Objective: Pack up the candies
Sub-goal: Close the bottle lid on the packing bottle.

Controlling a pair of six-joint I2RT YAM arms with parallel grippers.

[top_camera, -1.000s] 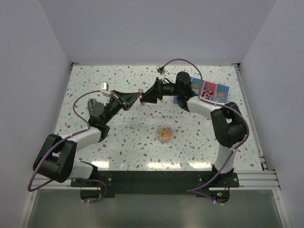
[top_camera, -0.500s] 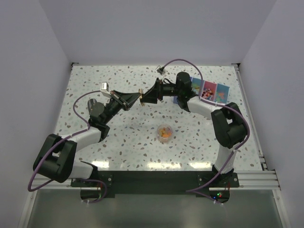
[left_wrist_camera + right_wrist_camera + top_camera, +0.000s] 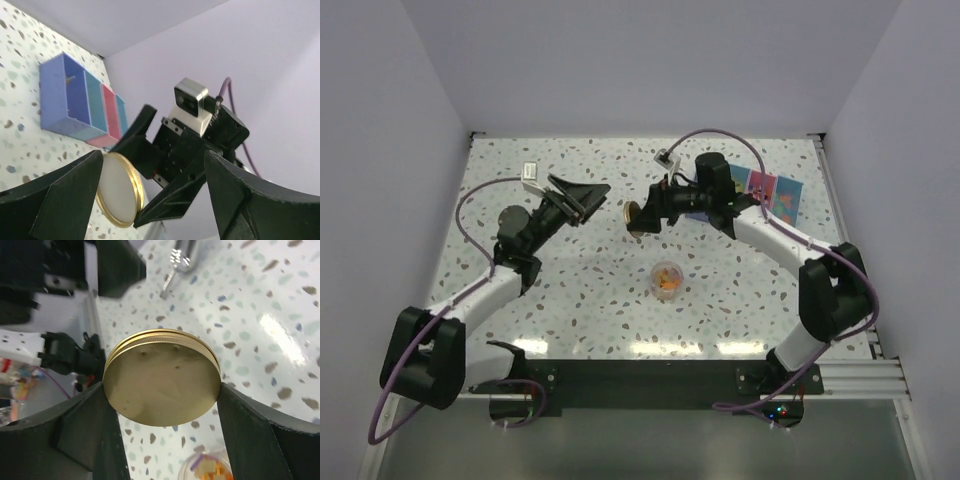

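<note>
On the table [image 3: 570, 300], compartment box [image 3: 765, 190] far right, your left gripper [image 3: 592, 197] stood wide and empty; your right gripper [image 3: 640, 214] clamped the gold lid [image 3: 162, 382]. The open jar [image 3: 667, 278] held the candies [image 3: 667, 284]. Capping looked in hand: next, you needed that lid level above the jar.

Speckled terrazzo tabletop [image 3: 600, 290], plain pale lilac walls [image 3: 650, 60], bright glare patches near front edge
</note>
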